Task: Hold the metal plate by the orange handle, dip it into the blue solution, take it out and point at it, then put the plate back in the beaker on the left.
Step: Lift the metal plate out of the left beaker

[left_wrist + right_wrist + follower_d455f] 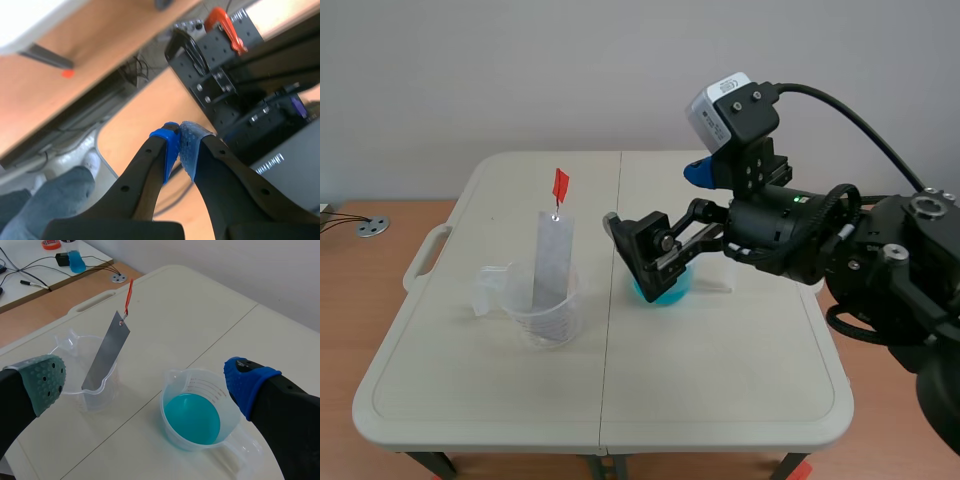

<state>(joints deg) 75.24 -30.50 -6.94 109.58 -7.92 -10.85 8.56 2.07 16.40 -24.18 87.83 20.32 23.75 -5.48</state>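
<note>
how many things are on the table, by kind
beakers: 2 (clear beaker holding the plate, beaker with blue solution)
metal plate with orange handle: 1
total: 3

Bright, even overhead light on pale bench (720,390). Soft faint shadows beside empty beaker (75,390) and blue-solution beaker (200,382). Metal plate (105,355) carries dull sheen. Left wrist view dimmer, deeper shade.
</note>
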